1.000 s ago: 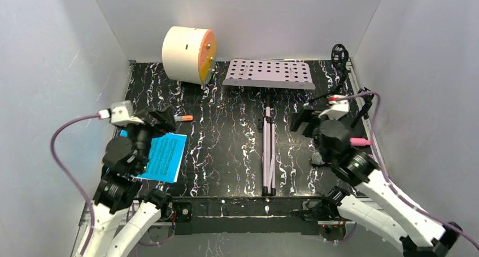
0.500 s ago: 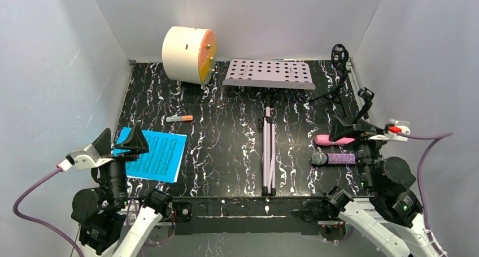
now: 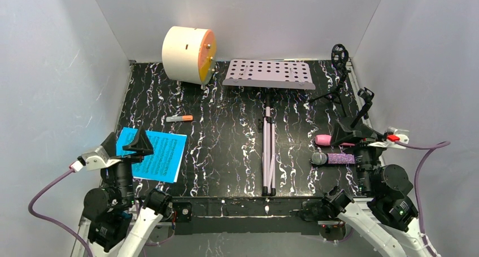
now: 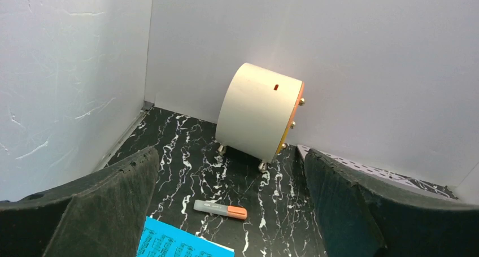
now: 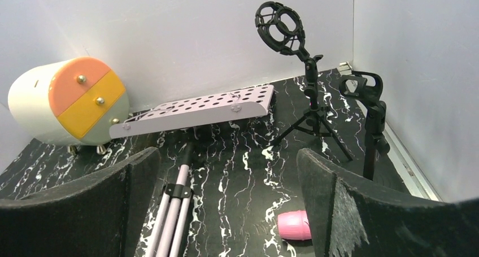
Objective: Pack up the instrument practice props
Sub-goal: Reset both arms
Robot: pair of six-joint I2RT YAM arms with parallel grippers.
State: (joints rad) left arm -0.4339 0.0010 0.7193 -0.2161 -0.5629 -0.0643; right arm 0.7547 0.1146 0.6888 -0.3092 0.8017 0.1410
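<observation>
Pink barrel-ended object was noted just left of right claw [image 3: 355, 136], long axis crosswise to its reach. Right claw was released, empty; left claw [image 3: 123, 143] likewise, well apart.

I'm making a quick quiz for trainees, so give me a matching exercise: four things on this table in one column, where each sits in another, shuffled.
1. cream cylindrical drum with orange face
2. blue printed sheet-music page
3. glittery purple silver-headed microphone
4. lilac perforated music rack

A. near right
B. far left corner
C. far edge, middle
D. near left

Pairs: 1-B, 2-D, 3-A, 4-C.
</observation>
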